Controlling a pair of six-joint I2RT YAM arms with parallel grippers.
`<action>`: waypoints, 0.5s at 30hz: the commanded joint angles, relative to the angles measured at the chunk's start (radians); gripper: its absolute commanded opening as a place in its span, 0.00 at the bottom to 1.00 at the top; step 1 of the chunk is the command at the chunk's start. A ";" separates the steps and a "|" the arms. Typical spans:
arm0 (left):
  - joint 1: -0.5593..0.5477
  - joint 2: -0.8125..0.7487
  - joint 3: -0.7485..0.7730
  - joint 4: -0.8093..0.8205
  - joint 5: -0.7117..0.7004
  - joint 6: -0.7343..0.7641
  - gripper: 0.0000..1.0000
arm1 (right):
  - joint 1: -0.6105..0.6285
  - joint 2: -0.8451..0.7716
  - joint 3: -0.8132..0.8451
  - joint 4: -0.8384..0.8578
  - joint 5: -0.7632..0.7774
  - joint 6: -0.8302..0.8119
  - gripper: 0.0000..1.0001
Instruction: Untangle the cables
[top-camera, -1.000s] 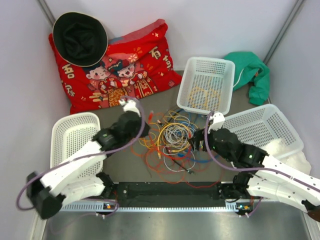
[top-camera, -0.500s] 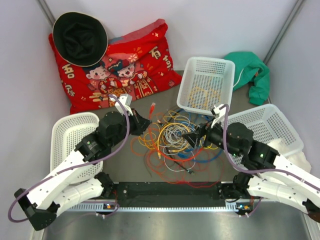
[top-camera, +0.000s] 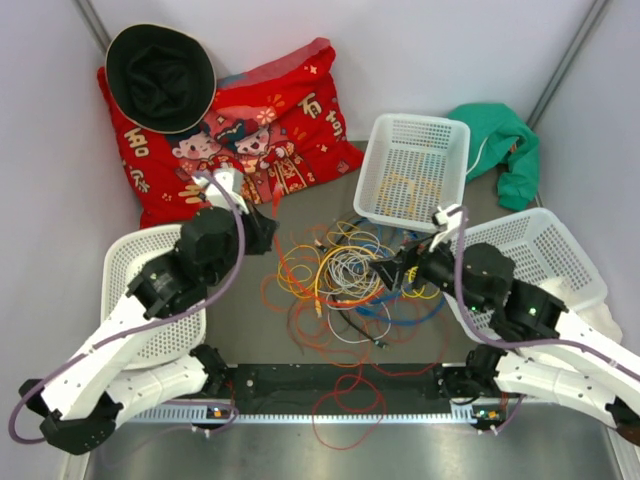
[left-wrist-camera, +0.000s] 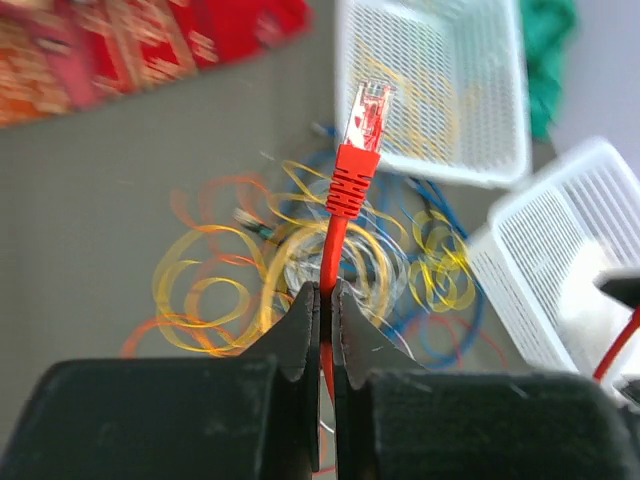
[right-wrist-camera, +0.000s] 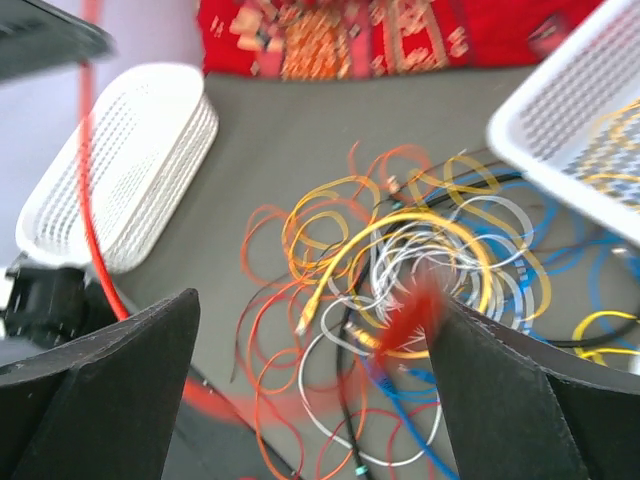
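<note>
Left gripper (left-wrist-camera: 326, 292) pinches red cable (left-wrist-camera: 338, 225) below its clear plug (left-wrist-camera: 367, 105); right gripper (right-wrist-camera: 315, 320) spread over cables (top-camera: 345, 278), loose multicoloured overlapping coils.

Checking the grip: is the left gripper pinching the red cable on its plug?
No, the left gripper clamps the red cable below the plug, which sticks out clear of the jaws.
</note>
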 joint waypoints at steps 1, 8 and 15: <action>0.004 0.043 0.218 -0.238 -0.418 -0.018 0.00 | 0.010 -0.069 0.041 -0.082 0.160 -0.026 0.93; 0.004 -0.002 0.280 -0.485 -0.702 -0.192 0.00 | 0.010 -0.093 -0.011 -0.094 0.146 0.003 0.93; 0.004 -0.176 0.215 -0.395 -0.629 -0.243 0.00 | 0.010 -0.078 -0.043 -0.054 0.135 0.013 0.92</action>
